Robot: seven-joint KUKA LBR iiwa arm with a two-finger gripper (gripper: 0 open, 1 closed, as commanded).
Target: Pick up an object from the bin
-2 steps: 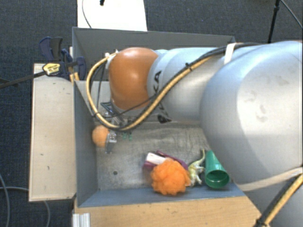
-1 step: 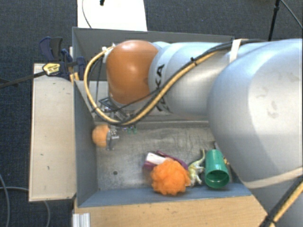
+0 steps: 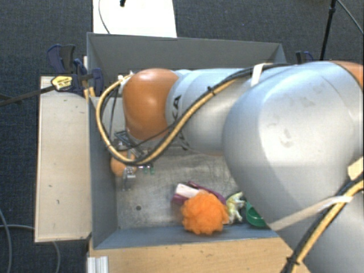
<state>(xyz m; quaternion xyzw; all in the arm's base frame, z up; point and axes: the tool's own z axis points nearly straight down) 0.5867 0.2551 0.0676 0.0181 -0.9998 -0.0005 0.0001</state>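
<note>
Camera view. Arm [image 3: 284, 135] comes in from 3 o'clock and spans the grey bin [image 3: 187, 47]. Tool [image 3: 128, 166] sits low at the bin's 9 o'clock, near the left wall, below the orange wrist cover [image 3: 147, 101]. Whether it is released or clenched: cannot tell. Small orange rounded thing [image 3: 116, 166] lies just beside the tool on its 9 o'clock side; contact unclear. Small heap at 6 o'clock: fluffy orange ball [image 3: 203, 213], white-and-purple piece [image 3: 185, 190], green piece [image 3: 255, 216].
</note>
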